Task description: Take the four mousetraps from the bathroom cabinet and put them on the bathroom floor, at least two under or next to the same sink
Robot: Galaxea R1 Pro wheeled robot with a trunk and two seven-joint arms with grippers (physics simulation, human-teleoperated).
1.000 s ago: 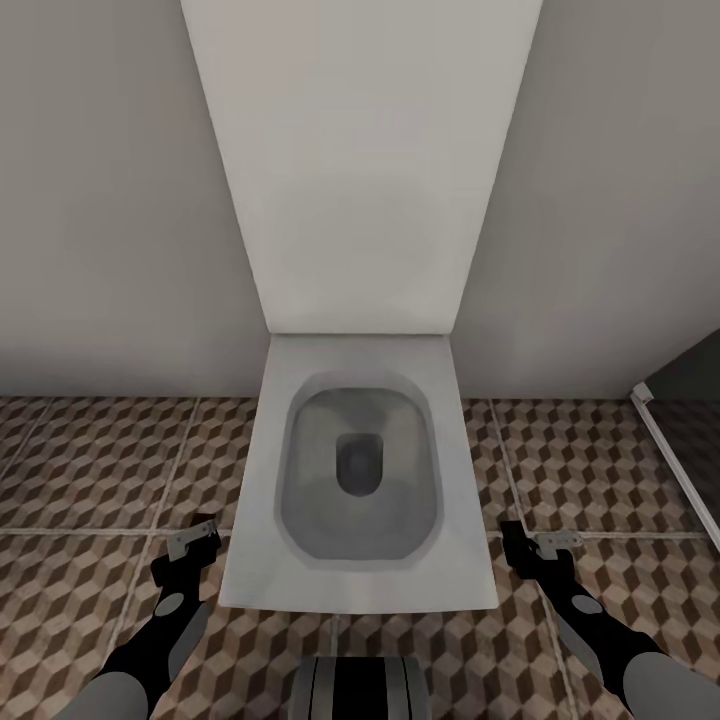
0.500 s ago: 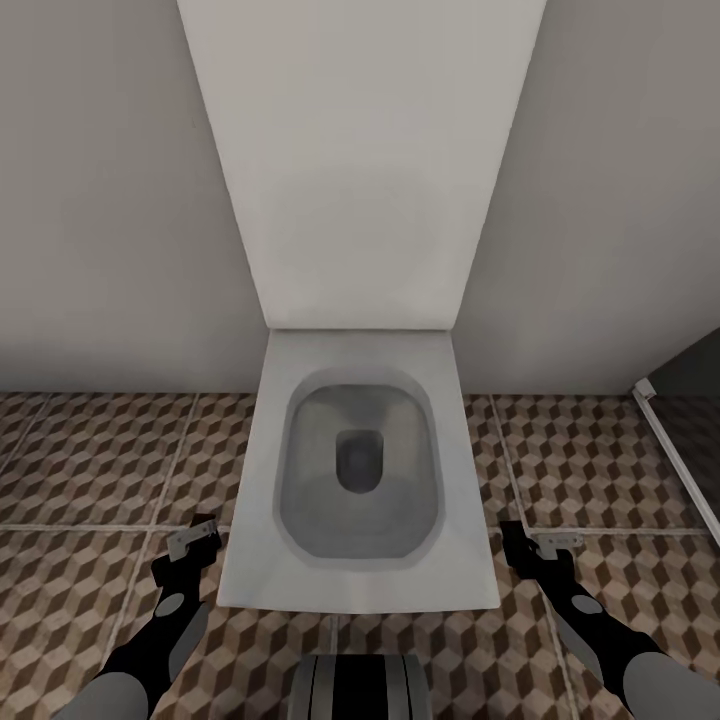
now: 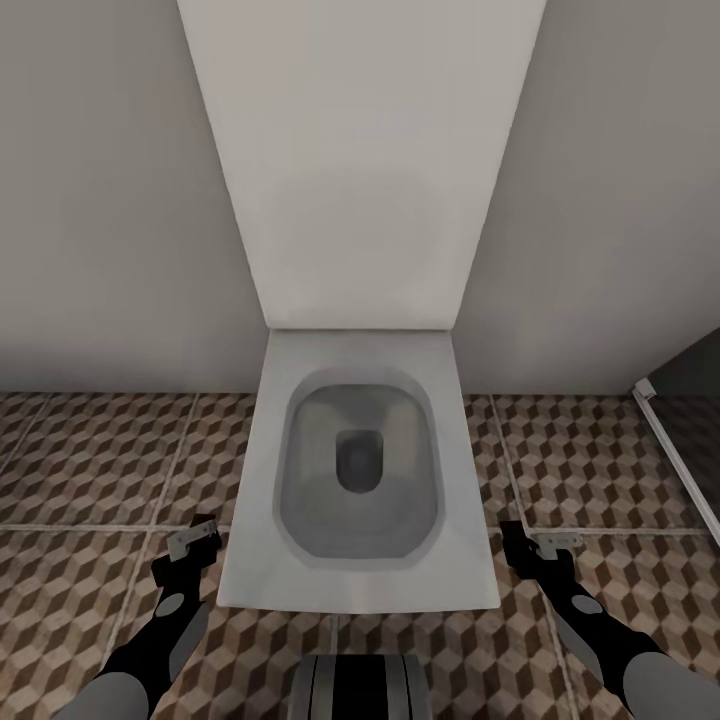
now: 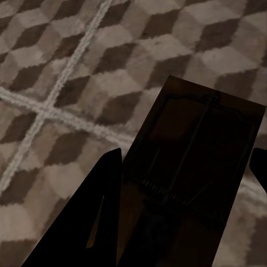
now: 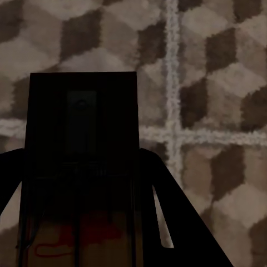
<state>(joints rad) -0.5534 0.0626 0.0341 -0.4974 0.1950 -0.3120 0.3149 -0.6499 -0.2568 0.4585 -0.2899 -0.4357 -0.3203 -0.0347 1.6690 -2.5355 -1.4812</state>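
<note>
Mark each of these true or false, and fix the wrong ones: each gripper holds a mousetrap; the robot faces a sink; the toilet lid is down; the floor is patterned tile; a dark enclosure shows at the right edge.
1. Each gripper holds a mousetrap. True: the left gripper is shut on a mousetrap, and the right gripper is shut on another mousetrap.
2. The robot faces a sink. False: a white toilet stands straight ahead against the wall.
3. The toilet lid is down. False: the bowl is open and the lid stands upright.
4. The floor is patterned tile. True: the bathroom floor has a brown and beige cube pattern.
5. A dark enclosure shows at the right edge. True: the dark enclosure stands there.
</note>
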